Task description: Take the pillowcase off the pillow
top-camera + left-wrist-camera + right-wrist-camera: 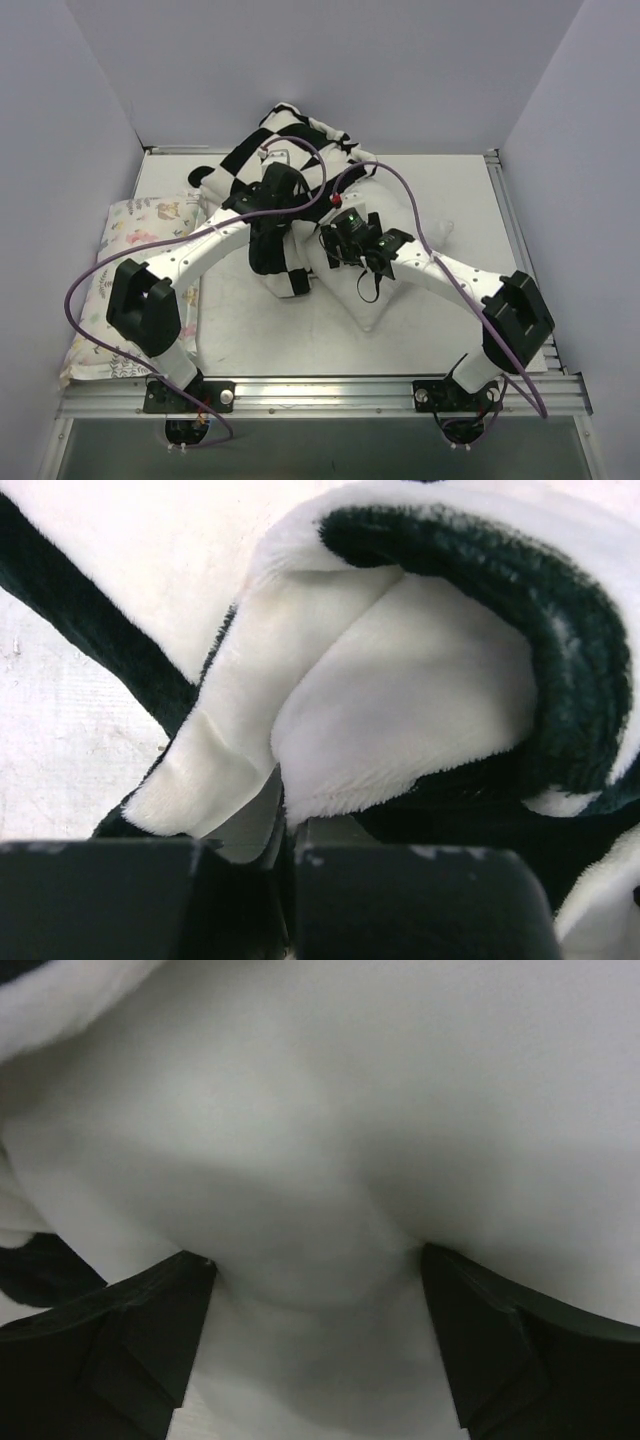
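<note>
Left hand [285,880] pinches the pillowcase [420,710]. Right hand [315,1270], spread around the pillow [350,1110], should clamp deep before pulling.

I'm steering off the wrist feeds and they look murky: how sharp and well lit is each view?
Top external: evenly lit and sharp, with soft shadows on the table. Left wrist: the pillowcase shows fairly crisp pile, the left gripper is dark and blurred. Right wrist: the pillow fills the frame, soft, grey-shaded, almost featureless between the dark fingers of the right gripper.
</note>
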Robot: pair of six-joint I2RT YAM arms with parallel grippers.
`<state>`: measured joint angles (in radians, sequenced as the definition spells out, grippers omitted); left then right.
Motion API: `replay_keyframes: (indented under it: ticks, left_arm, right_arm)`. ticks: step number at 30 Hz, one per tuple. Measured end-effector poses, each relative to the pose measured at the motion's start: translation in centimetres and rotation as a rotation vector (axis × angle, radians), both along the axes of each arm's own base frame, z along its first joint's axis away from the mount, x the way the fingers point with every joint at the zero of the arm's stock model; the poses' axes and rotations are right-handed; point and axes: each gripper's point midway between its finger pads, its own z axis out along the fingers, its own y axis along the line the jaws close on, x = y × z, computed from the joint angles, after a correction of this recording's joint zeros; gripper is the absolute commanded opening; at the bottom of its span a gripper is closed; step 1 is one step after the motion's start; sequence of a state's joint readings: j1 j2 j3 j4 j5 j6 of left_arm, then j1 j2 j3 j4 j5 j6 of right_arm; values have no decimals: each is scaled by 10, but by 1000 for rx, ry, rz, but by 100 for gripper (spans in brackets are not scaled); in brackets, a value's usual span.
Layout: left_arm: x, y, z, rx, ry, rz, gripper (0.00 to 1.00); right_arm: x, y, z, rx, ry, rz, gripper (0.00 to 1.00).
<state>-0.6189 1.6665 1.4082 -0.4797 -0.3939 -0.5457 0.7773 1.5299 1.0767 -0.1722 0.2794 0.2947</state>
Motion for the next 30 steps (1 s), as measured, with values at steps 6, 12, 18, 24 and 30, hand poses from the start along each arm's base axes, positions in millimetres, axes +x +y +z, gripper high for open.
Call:
replay_keyframes:
  ticks: [6, 12, 18, 24, 30]
  left_arm:
    - [7, 3, 8, -31, 10, -5, 0]
    - [19, 23, 9, -117, 45, 19, 0]
    - [13, 22, 17, -225, 74, -19, 0]
    - [-11, -4, 32, -215, 36, -113, 0]
    - [-55, -75, 42, -174, -21, -312, 68]
  right_arm:
    - [30, -33, 3, 26, 15, -178, 0]
    - [51, -115, 33, 190, 6, -380, 0]
    - [37, -158, 64, 315, 17, -453, 0]
    - [23, -158, 52, 294, 88, -456, 0]
    - [21, -172, 43, 250, 107, -509, 58]
